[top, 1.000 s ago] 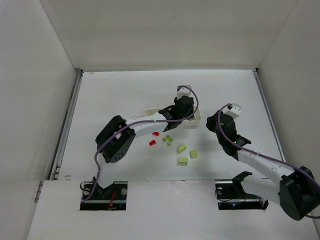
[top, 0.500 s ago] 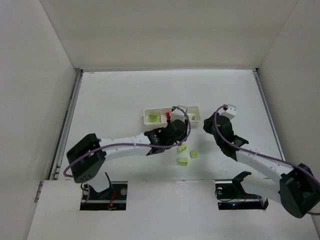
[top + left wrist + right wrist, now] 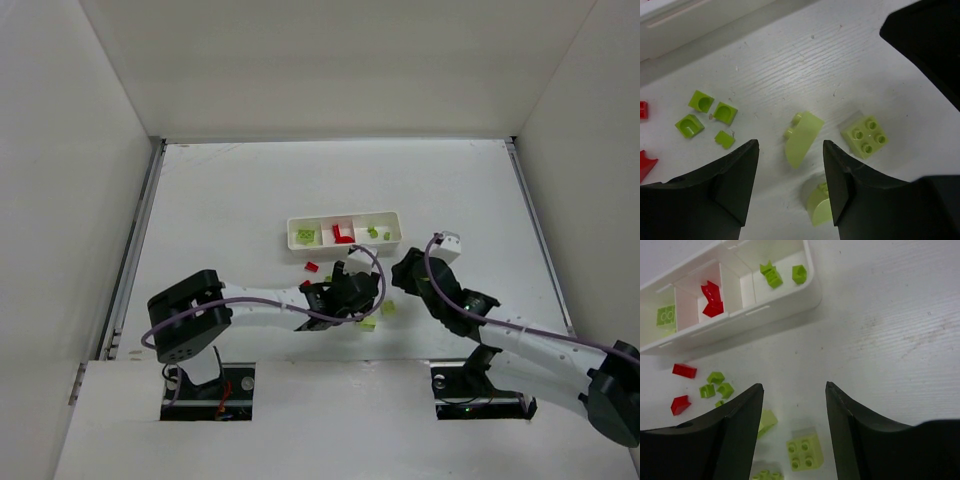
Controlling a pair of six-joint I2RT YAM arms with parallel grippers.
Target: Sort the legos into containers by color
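The white tray (image 3: 391,240) lies at mid-table. Its left compartment holds a green lego (image 3: 305,236), the middle one red legos (image 3: 342,233), the right one small green legos (image 3: 372,233). My left gripper (image 3: 352,300) is open and low over the loose pile. A curved green lego (image 3: 802,137) lies between its fingers (image 3: 735,180), a second one (image 3: 819,205) is by the right finger, and a square green lego (image 3: 865,136) lies beside. My right gripper (image 3: 405,272) is open and empty (image 3: 794,385), above the square green lego (image 3: 805,452).
Loose red legos (image 3: 311,267) (image 3: 680,404) and several small green legos (image 3: 715,377) (image 3: 705,101) lie left of the pile, in front of the tray (image 3: 765,305). The right arm's black body (image 3: 930,40) is close to my left gripper. White walls surround the table.
My left gripper has left the tray and come down over the loose green legos. Red legos now show in the middle compartment. My right gripper has moved left and nearer, towards the pile.
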